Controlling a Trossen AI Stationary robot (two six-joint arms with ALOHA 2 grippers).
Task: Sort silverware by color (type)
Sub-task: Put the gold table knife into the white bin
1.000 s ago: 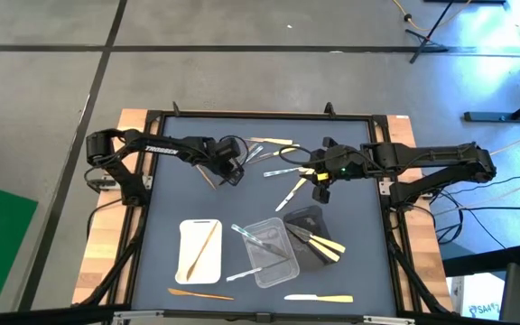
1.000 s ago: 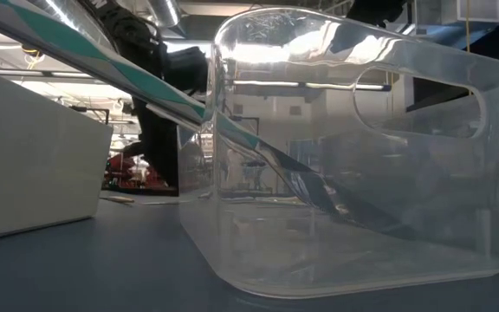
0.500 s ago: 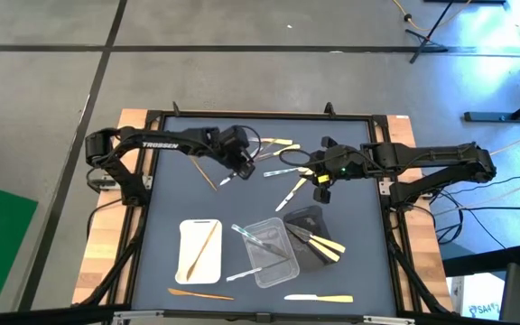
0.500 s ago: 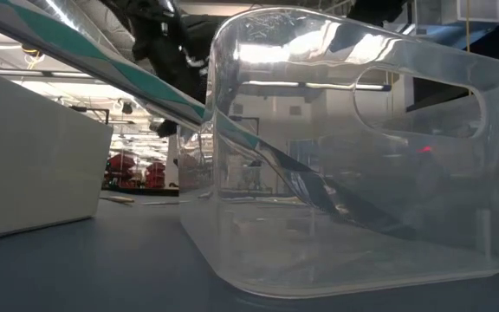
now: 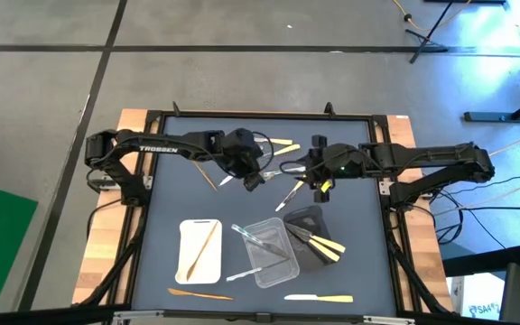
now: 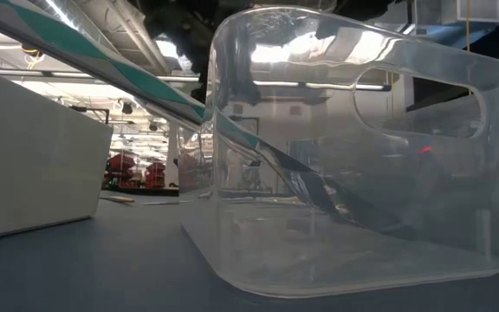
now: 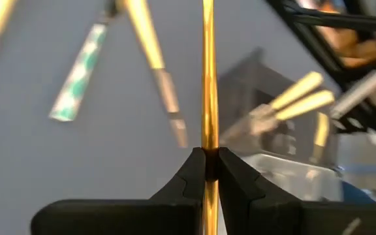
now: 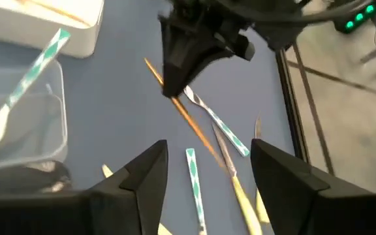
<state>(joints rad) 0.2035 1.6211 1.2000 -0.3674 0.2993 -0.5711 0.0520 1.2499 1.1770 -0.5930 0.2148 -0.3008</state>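
On the dark counter (image 5: 165,208), white tray (image 5: 199,249), clear tray (image 5: 270,249) and black tray (image 5: 307,221) sit toward the front. Above the counter's middle, the left gripper (image 5: 252,181) has its fingers clenched on a brown wooden utensil (image 7: 207,78); just beside it, the right gripper (image 5: 318,185) hangs with fingers spread, released, over scattered silverware (image 5: 289,193).

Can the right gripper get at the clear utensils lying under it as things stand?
Probably yes: right gripper is open above the clear utensils, but the left gripper, shut on a wooden utensil, crowds that spot.
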